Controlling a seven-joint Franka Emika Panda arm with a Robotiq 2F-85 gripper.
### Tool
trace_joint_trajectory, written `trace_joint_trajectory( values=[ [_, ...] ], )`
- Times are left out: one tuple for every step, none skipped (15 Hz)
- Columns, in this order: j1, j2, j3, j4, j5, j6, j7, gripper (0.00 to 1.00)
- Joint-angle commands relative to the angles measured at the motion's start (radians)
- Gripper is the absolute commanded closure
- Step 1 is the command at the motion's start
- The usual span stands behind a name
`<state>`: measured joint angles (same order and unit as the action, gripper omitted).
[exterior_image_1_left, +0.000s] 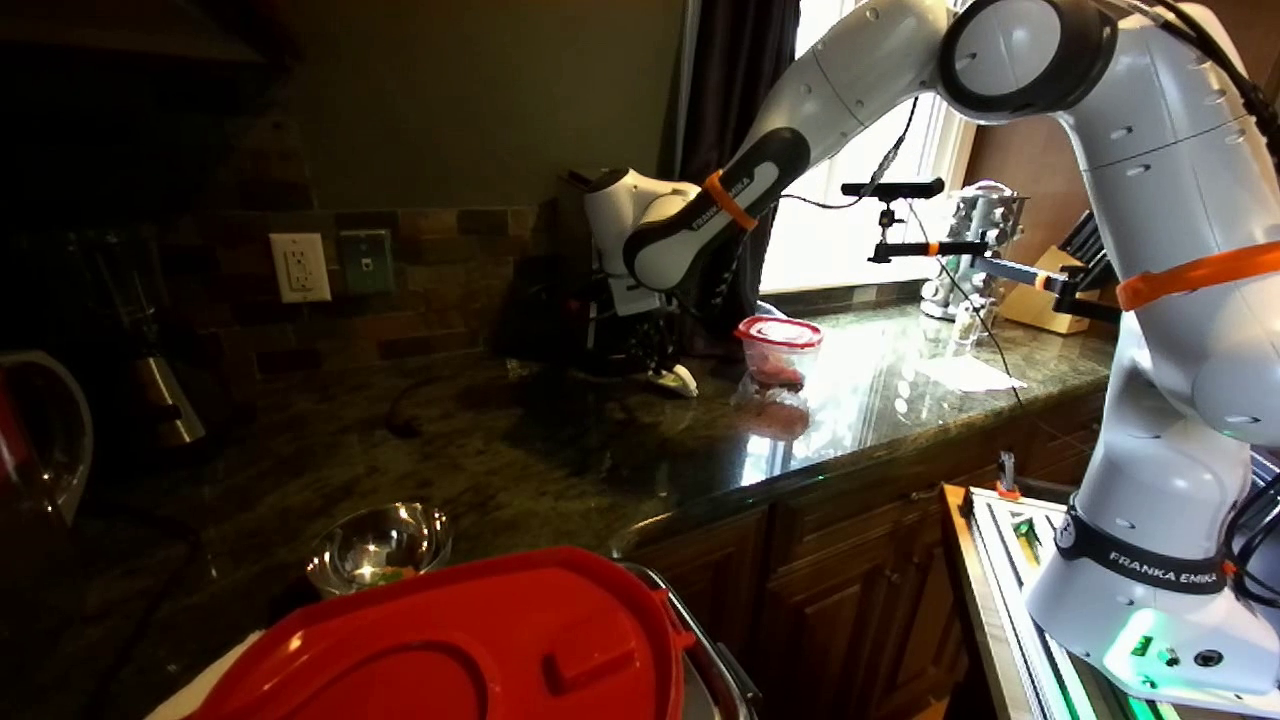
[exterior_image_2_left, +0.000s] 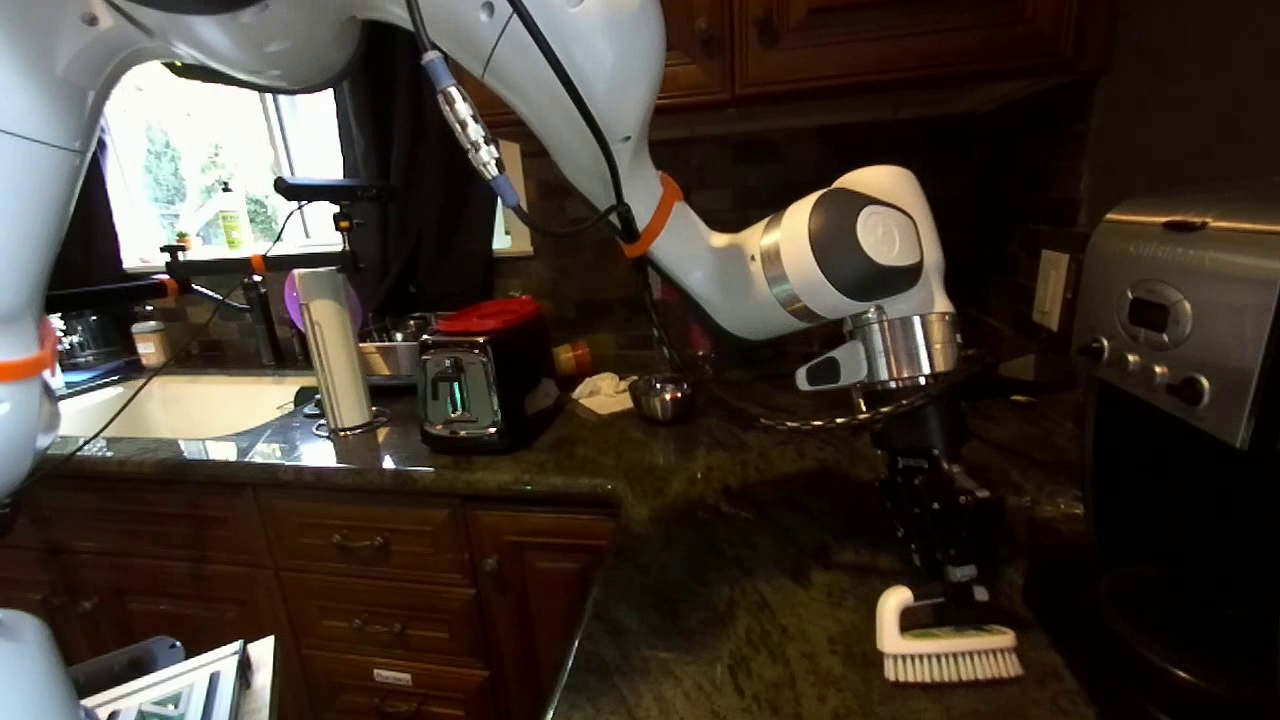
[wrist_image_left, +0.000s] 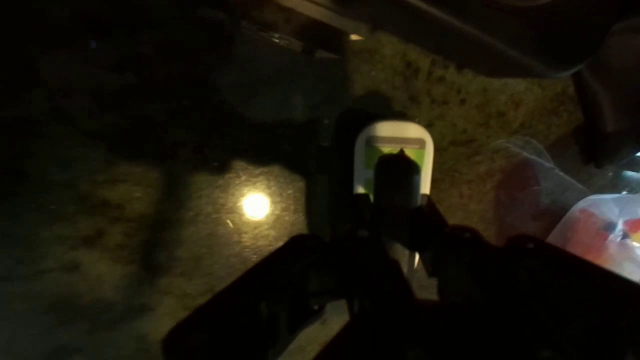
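Note:
A white scrubbing brush with a looped handle, pale bristles and a green label is under my gripper. In the wrist view the brush lies straight below the jaws, its dark rounded handle between the two fingertips. The gripper appears closed around that handle, though the jaws are very dark. The bristles face down toward the dark granite counter; I cannot tell whether they touch it. In an exterior view the brush shows as a small white shape by the dark gripper.
A clear tub with a red lid stands beside the gripper; a plastic bag shows nearby. A coffee maker stands close by. A metal bowl, a large red lid and a toaster are farther off.

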<state>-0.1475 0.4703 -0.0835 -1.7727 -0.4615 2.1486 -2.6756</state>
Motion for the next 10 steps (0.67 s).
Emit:
trace_joint_trajectory(
  values=[
    [0.004,0.025,0.041,0.036,0.115,-0.007,0.044,0.94],
    [0.008,0.045,0.045,0.064,0.133,-0.011,0.059,0.94],
    [0.011,0.062,0.051,0.088,0.148,-0.014,0.072,0.94],
    [0.013,0.086,0.054,0.122,0.160,-0.032,0.080,0.94],
    [0.012,0.016,0.041,0.053,0.112,-0.005,0.057,0.77],
    [0.014,0.027,0.044,0.072,0.120,-0.016,0.065,0.77],
    [0.015,0.036,0.046,0.087,0.124,-0.024,0.067,0.77],
    [0.015,0.042,0.046,0.097,0.127,-0.030,0.068,0.77],
    [0.015,0.045,0.047,0.102,0.130,-0.032,0.069,0.77],
    [0.015,0.045,0.047,0.103,0.130,-0.032,0.069,0.94]
  ],
)
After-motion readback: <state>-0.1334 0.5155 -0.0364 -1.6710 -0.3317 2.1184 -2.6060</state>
